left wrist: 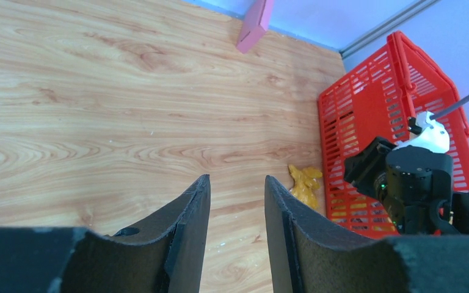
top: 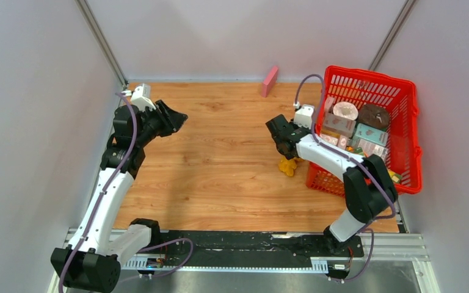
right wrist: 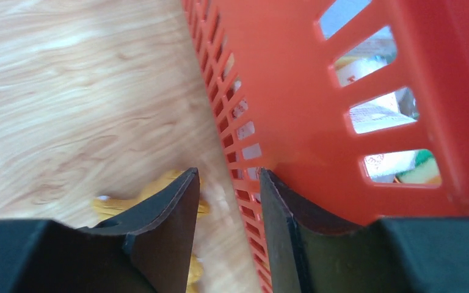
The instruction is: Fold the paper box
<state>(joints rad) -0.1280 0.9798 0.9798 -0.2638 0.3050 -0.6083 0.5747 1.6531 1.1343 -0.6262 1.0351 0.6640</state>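
The pink paper box (top: 269, 81) is a small closed block standing on edge against the back wall, also seen at the top of the left wrist view (left wrist: 254, 24). My left gripper (top: 174, 119) hovers over the table's left side, far from the box. Its jaws (left wrist: 237, 180) are open with only bare wood between them. My right gripper (top: 278, 135) hangs beside the basket's left wall, low and to the right of the box. It is open (right wrist: 227, 174) with nothing between the fingers.
A red mesh basket (top: 408, 91) with several printed cartons fills the right side; its wall (right wrist: 293, 91) is close to my right fingers. A crumpled yellow item (top: 289, 165) lies on the wood by the basket's near left corner, under my right gripper.
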